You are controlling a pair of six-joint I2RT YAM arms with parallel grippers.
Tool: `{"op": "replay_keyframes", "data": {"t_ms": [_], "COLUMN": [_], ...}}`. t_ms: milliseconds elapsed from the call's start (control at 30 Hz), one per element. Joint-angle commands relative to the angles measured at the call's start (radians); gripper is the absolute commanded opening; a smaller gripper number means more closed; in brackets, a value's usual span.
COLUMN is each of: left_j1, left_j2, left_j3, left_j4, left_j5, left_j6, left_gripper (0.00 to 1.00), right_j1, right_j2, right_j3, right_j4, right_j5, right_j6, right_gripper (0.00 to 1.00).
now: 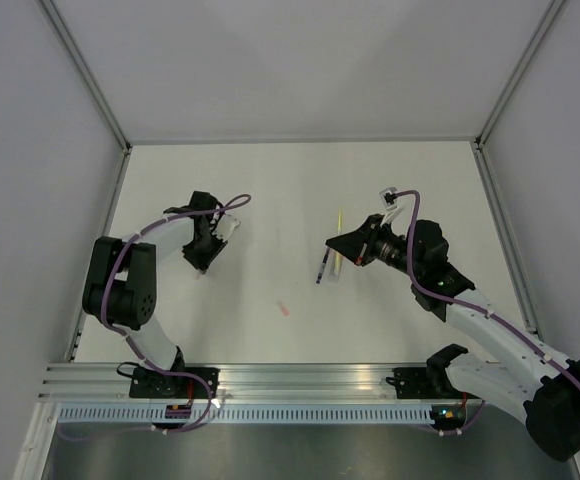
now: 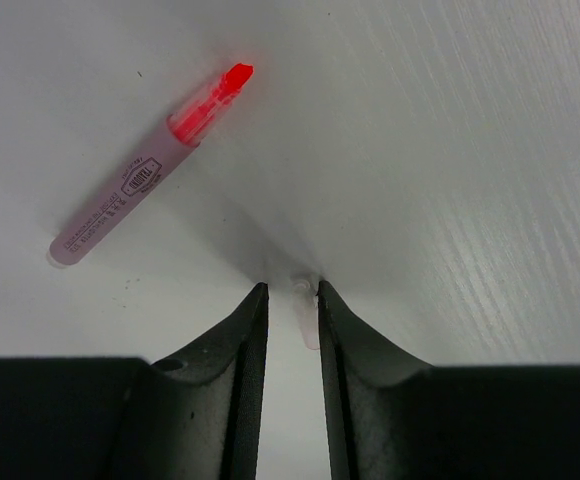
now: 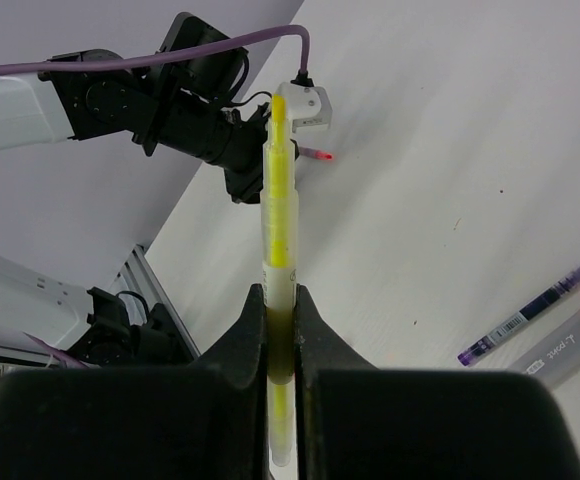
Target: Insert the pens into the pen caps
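My right gripper is shut on a yellow pen, which sticks out past its fingertips; from above the gripper holds the pen over the table's right half. A dark purple pen lies just left of it. My left gripper points down at the table with its jaws narrowed on a small pale pen cap, which lies against the right finger. A grey pen with an orange tip lies to the right of it, nearer the near edge.
Grey walls and metal frame rails close in the white table on three sides. A pale pen lies beside the purple pen in the right wrist view. The slotted rail runs along the near edge.
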State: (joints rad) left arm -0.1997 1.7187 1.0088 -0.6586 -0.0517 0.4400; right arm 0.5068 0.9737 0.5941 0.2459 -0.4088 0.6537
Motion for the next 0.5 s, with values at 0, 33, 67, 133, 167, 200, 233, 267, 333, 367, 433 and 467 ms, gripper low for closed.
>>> {"op": "replay_keyframes", "data": {"t_ms": [0,33,67,133,167,200,233,267,333,367,433,467], "left_j1": [0.013,0.013,0.014,0.017,0.020,0.022,0.023,0.023,0.026,0.029,0.032,0.032], "left_j2": [0.094,0.104,0.107,0.116,0.120,0.124,0.127,0.127,0.122,0.122,0.122,0.122], "left_j3": [-0.062,-0.062,-0.064,-0.067,-0.068,-0.075,-0.076,-0.078,-0.088,-0.090,-0.096,-0.095], "left_j4": [-0.065,-0.070,-0.070,-0.073,-0.073,-0.072,-0.072,-0.070,-0.064,-0.064,-0.068,-0.070], "left_j5": [0.104,0.108,0.108,0.104,0.105,0.107,0.110,0.111,0.110,0.111,0.118,0.119], "left_j6": [0.006,0.005,0.005,0.002,-0.001,-0.003,-0.001,0.000,0.000,-0.001,-0.003,-0.001], "left_gripper": [0.32,0.32,0.32,0.32,0.32,0.32,0.31,0.31,0.30,0.29,0.23,0.20], "right_j1": [-0.001,0.001,-0.001,-0.001,0.001,0.001,0.001,0.001,-0.001,-0.001,0.001,-0.001], "right_j2": [-0.023,-0.024,-0.026,-0.026,-0.026,-0.026,-0.024,-0.026,-0.027,-0.027,-0.027,-0.027], "right_j3": [0.007,0.006,0.006,0.006,0.006,0.007,0.007,0.007,0.007,0.007,0.007,0.007], "right_j4": [0.010,0.010,0.010,0.009,0.007,0.007,0.007,0.007,0.007,0.007,0.006,0.006], "right_j5": [0.010,0.011,0.014,0.016,0.018,0.018,0.016,0.016,0.018,0.018,0.019,0.019], "right_j6": [-0.019,-0.017,-0.019,-0.019,-0.020,-0.020,-0.019,-0.019,-0.019,-0.020,-0.020,-0.020], "right_gripper": [0.00,0.00,0.00,0.00,0.00,0.00,0.00,0.00,0.00,0.00,0.00,0.00]}}
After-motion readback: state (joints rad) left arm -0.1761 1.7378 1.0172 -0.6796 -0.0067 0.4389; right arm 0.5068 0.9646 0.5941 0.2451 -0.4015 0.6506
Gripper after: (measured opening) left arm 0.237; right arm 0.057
